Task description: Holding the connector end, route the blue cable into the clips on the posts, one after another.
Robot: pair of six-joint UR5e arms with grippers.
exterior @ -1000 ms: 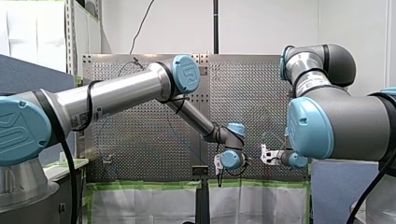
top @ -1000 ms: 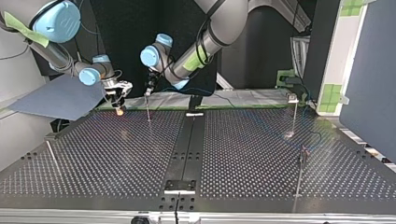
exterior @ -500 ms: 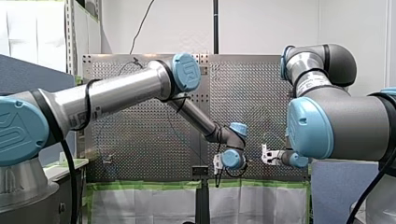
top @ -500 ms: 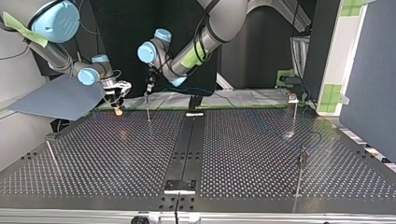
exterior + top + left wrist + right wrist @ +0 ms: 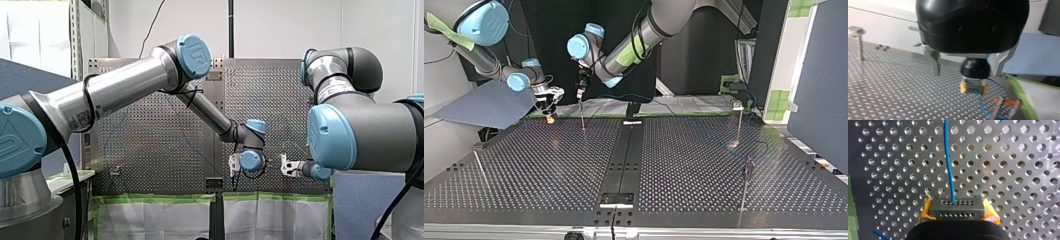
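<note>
Presently my right gripper [image 5: 958,213] is pinching the grey connector [image 5: 956,207] between its yellow pads [image 5: 925,211], at the far left of the top view. It is gripping the plug body, so the blue cable [image 5: 948,165] is running away from it freely over the perforated table [image 5: 1010,157]. My left gripper [image 5: 966,73] is hanging with its metal fingers [image 5: 935,65] spread and holding nothing. It seems to be over the thin post [image 5: 582,116] just beside, rising away with the cable already in that clip, while another post [image 5: 740,125] is standing well apart on the right.
</note>
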